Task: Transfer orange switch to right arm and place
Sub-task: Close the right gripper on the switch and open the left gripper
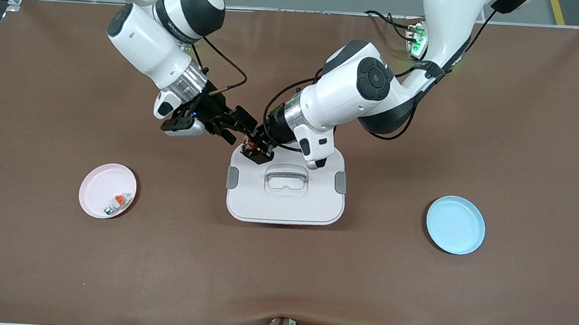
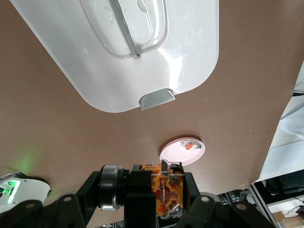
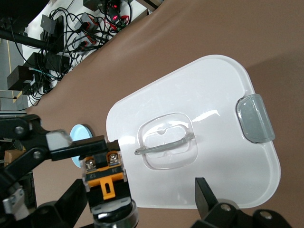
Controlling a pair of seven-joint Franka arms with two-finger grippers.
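Note:
The orange switch (image 1: 254, 147), a small black block with an orange end, is held in the air by my left gripper (image 1: 257, 149) over the edge of the white lidded box (image 1: 286, 205) nearest the robots' bases. In the left wrist view the switch (image 2: 164, 192) sits clamped between that gripper's black fingers (image 2: 142, 209). My right gripper (image 1: 237, 127) is open beside it. In the right wrist view the switch (image 3: 105, 183) lies between the right gripper's spread fingers (image 3: 204, 190), close to one finger and apart from the other.
A pink plate (image 1: 95, 184) toward the right arm's end holds a white-and-grey piece with an orange tab (image 1: 118, 201). A blue plate (image 1: 456, 225) lies toward the left arm's end. The brown table cover spreads around the box.

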